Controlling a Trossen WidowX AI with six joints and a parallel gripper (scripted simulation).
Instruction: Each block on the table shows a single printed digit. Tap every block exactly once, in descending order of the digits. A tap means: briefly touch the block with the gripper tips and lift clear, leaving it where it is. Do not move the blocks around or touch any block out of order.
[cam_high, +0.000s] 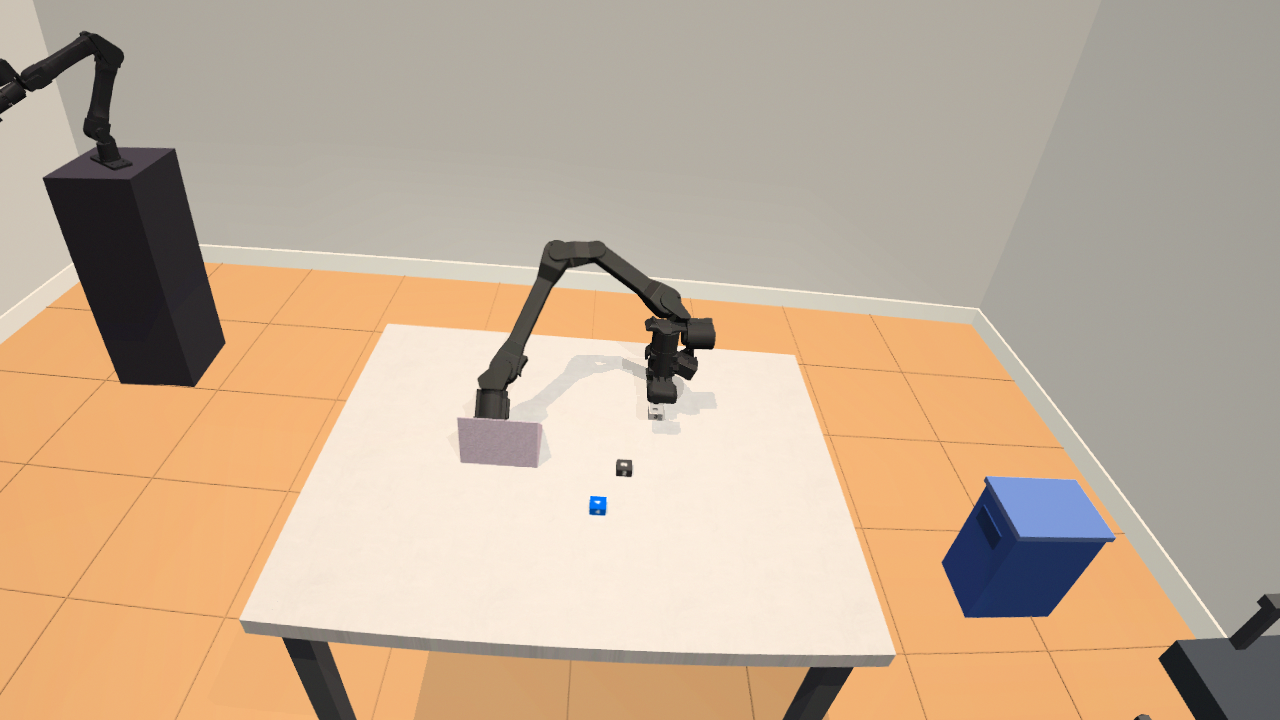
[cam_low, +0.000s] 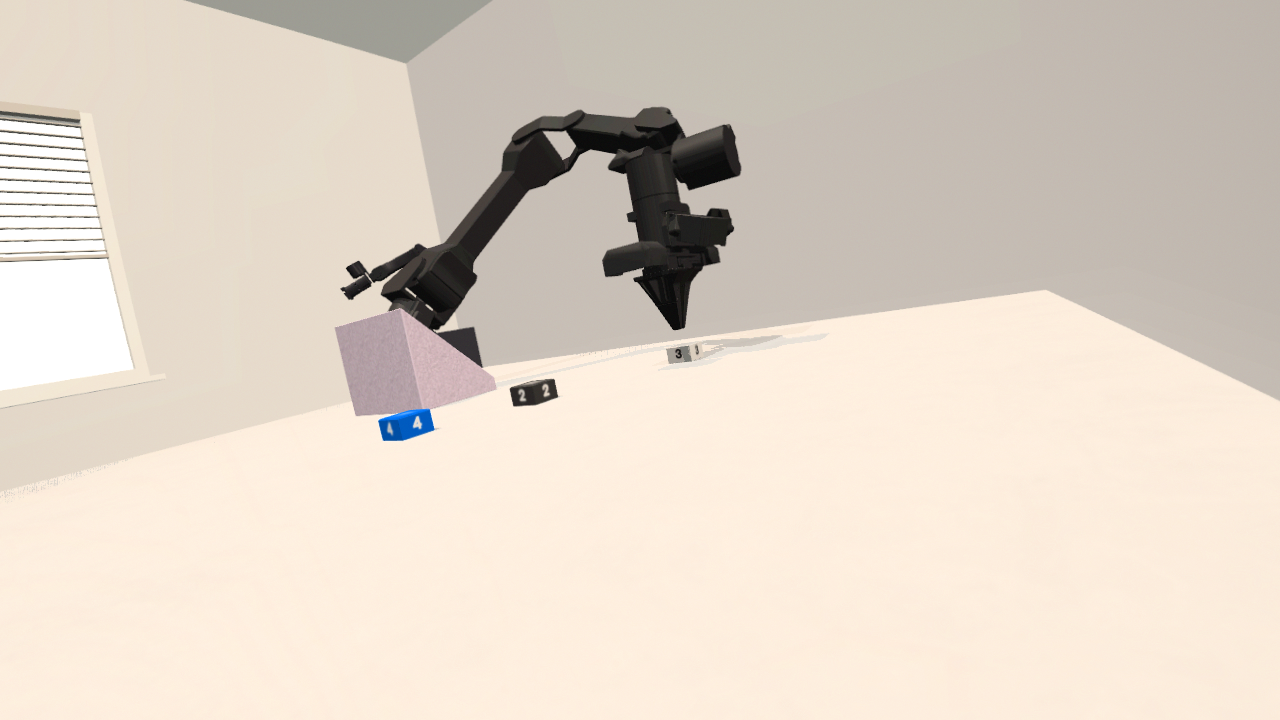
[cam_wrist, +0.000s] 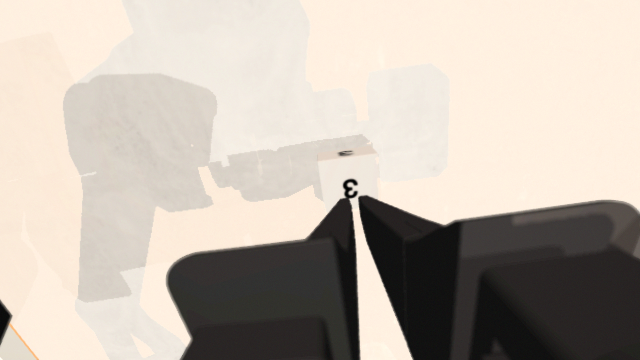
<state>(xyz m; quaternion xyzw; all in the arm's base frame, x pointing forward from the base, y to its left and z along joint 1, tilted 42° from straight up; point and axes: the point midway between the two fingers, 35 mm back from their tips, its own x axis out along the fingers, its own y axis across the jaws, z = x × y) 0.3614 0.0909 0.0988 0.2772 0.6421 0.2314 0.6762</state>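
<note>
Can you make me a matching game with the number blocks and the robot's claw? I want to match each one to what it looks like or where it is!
Things:
1. block 4
2. block 2
3. block 3
4. gripper

Matches:
A. black
B. shut, holding nothing
C. blue
D. white, right under the claw

Pairs: 1-C, 2-A, 3-D, 4-B

My claw (cam_high: 660, 397) hangs pinched nearly closed and empty just above the white block (cam_high: 656, 412) near the far side of the bench (cam_high: 572, 582). Closer to the camera sit the black block (cam_high: 624, 467) and the blue block (cam_high: 598, 505), each apart. A grey slab (cam_high: 499, 442) stands before my base.
</note>
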